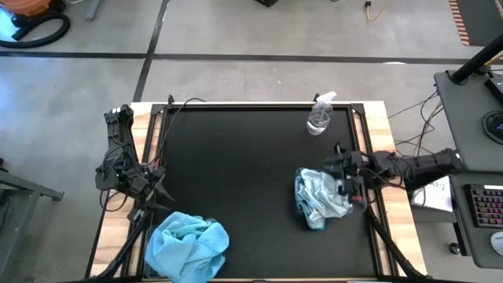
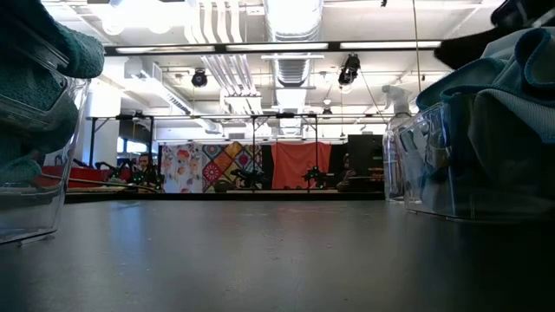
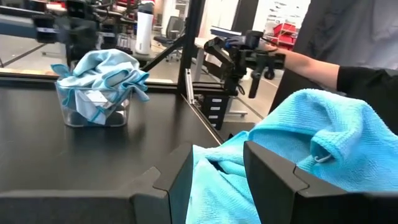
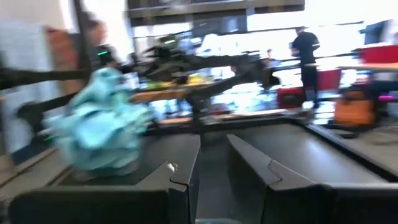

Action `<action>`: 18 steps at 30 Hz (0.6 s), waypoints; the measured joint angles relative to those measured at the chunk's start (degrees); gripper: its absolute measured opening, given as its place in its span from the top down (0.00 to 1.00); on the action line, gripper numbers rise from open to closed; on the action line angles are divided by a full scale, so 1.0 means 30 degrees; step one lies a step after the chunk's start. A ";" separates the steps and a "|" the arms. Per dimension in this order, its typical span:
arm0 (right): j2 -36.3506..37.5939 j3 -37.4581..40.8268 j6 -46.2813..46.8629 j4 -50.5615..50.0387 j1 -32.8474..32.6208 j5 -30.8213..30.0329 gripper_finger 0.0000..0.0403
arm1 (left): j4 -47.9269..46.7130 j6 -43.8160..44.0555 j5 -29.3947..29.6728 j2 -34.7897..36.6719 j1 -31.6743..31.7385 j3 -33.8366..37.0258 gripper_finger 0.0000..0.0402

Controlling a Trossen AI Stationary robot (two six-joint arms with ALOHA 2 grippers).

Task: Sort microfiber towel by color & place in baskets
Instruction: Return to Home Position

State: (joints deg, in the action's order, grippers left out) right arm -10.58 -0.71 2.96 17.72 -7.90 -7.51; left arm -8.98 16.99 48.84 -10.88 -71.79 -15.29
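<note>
Left fingers (image 3: 273,180) apart near turquoise towels (image 1: 187,245); pale towel heap (image 1: 318,200) lengthwise front-to-back.

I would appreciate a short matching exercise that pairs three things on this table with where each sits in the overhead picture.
1. bright turquoise towels
2. paler towels
3. spray bottle

A. near the top edge, right of centre
B. bottom left, heaped in the left basket
C. right side, in the right basket, next to the right gripper

Pairs: 1-B; 2-C; 3-A.
</note>
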 joint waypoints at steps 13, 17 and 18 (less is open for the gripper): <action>0.3518 0.0029 0.0000 0.0193 0.8032 -0.0007 0.83 | 0.0122 0.0000 -0.0008 -0.0006 -0.0002 0.0000 0.68; 0.3512 0.0029 0.0000 0.0930 1.0203 -0.0031 0.83 | 0.0204 0.0000 0.0000 -0.0033 -0.0007 0.0000 0.68; 0.3507 0.0029 0.0005 0.0877 1.0728 -0.0043 0.83 | 0.0190 0.0000 0.0007 -0.0050 -0.0007 0.0007 0.68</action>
State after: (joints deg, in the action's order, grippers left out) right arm -0.06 -0.62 2.98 20.34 24.28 -7.64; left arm -8.40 17.00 48.86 -11.03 -71.81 -15.27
